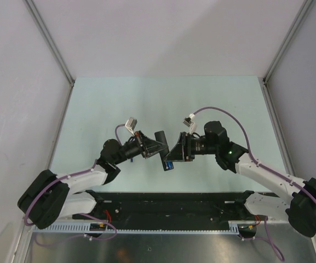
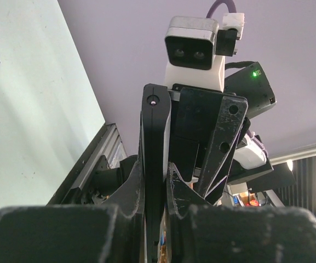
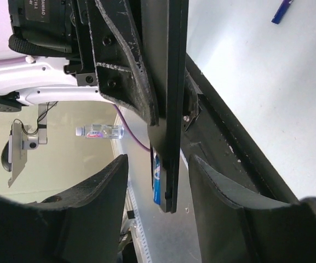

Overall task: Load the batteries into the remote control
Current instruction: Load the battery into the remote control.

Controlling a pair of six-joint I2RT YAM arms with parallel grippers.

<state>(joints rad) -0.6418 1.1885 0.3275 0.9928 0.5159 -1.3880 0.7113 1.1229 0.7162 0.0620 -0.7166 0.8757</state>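
"So, where's the remote control (image 1: pixel 167 159)?"
"Mid-air over the desk (image 1: pixel 119 98), clamped tight in the left end effector (image 1: pixel 159 149). The right end effector (image 1: pixel 175 150), at its three o'clock, straddles it with jaws apart, gripping nothing."

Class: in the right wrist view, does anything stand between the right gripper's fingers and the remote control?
Nothing visible does. The remote control sits in the gap of the right gripper, clear of both fingers, a blue battery at its end.
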